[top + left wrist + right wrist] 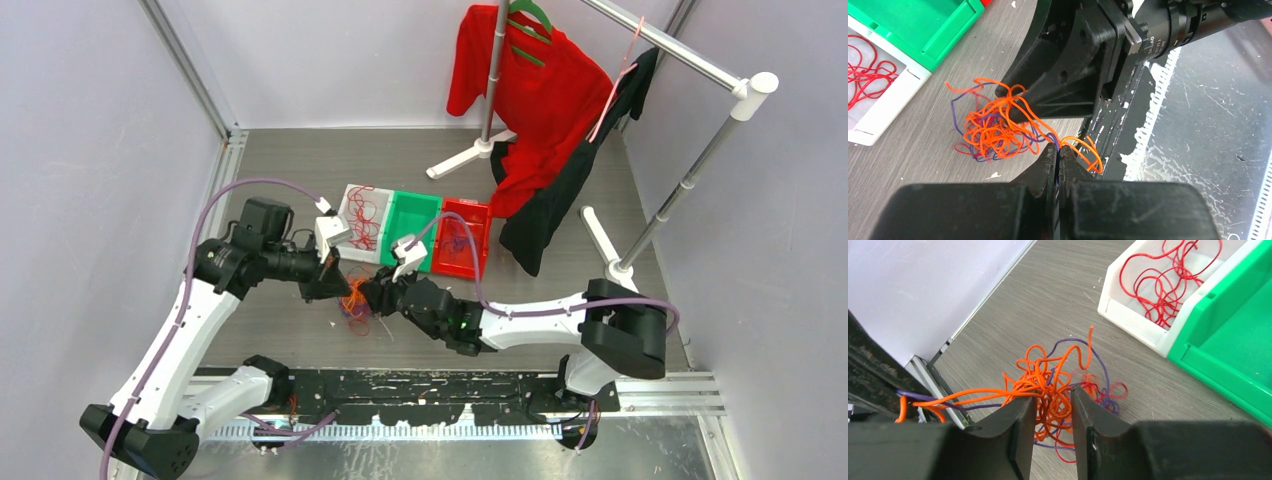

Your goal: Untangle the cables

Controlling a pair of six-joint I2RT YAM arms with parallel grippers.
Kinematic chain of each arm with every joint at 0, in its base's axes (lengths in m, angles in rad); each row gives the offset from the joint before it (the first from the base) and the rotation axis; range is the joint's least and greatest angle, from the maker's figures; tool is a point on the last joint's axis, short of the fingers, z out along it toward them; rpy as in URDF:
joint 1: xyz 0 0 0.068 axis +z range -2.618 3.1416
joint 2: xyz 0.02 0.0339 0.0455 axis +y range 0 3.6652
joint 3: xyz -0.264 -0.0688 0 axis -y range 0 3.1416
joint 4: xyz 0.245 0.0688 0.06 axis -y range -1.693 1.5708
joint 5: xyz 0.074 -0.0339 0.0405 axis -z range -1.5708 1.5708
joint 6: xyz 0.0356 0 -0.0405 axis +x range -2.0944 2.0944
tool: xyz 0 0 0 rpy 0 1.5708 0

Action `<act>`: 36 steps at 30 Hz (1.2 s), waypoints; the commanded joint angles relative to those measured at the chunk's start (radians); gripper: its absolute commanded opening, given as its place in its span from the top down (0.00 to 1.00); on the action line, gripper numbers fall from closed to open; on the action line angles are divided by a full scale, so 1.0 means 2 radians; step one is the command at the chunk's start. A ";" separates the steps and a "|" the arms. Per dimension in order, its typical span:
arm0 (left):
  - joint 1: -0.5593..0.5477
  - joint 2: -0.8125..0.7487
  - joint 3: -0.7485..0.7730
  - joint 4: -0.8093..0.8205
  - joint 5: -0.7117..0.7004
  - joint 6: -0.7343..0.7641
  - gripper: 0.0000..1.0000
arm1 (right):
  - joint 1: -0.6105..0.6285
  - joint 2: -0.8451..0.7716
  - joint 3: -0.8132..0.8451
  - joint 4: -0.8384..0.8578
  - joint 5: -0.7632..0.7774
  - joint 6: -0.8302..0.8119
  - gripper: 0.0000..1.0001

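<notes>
Left claw [1058, 152] is clenching strands at edge of cables [993, 130] lying on counter [1058, 290]; right claw [1053, 396] is sitting part-open astride orange loops; best nipping few strands, pulling apart gently.

Three bins are shown: white bin [343, 212], green bin [412, 226], red bin [478, 208]. One tangle [355, 300], two arms (left arm [190, 330], right arm [540, 315]), one rack [700, 150] and two garments (red garment [545, 90], black garment [540, 225]) are counted.

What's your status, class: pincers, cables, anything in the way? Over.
Left pincer shut on cables. Right pincer open, straddling the tangle. White bin nearby, apart.
</notes>
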 commanded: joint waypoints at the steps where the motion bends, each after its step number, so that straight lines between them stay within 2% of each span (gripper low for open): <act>1: -0.001 -0.010 0.030 -0.032 0.032 0.013 1.00 | 0.001 -0.032 -0.011 0.030 0.072 -0.013 0.71; 3: -0.001 -0.015 0.033 -0.038 0.019 0.026 1.00 | 0.001 -0.052 -0.030 0.028 0.099 -0.017 0.75; 11: -0.001 -0.044 0.041 -0.073 -0.018 0.094 1.00 | 0.001 -0.132 -0.096 -0.002 0.194 -0.020 0.78; 22: -0.001 -0.058 0.020 -0.088 -0.103 0.157 1.00 | 0.001 -0.198 -0.123 -0.062 0.219 -0.017 0.80; 28: -0.001 -0.079 -0.052 -0.072 -0.191 0.215 1.00 | 0.000 -0.248 -0.139 -0.062 0.234 -0.011 0.88; 32: -0.001 -0.113 -0.120 -0.011 -0.205 0.191 1.00 | -0.004 -0.271 -0.134 -0.044 0.198 -0.008 0.96; 36: -0.001 -0.147 -0.164 0.053 -0.223 0.156 1.00 | -0.006 -0.294 -0.116 -0.055 0.162 0.001 0.97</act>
